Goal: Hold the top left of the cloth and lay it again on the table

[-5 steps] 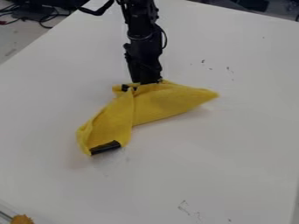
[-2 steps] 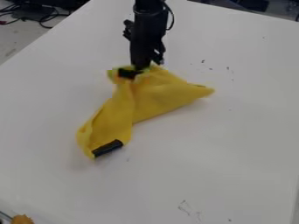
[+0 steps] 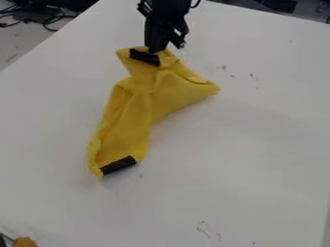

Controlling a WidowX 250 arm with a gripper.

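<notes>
1. The pincer (image 3: 157,49) seems closed on the cloth (image 3: 132,137), at its 12 o'clock end.
2. The cloth runs from 12 to 7 o'clock on the table (image 3: 238,159), crumpled. Its top has been drawn towards 12 o'clock and its 3 o'clock corner pulled inward, so the fold is lengthening; it must be laid down again.
3. The arm (image 3: 169,12) enters at 12 o'clock, pincer pointing down to 6.
4. Of 2 black patches, the upper (image 3: 144,57) has travelled with the pull; the lower (image 3: 118,165), near 7 o'clock, has barely shifted.
</notes>
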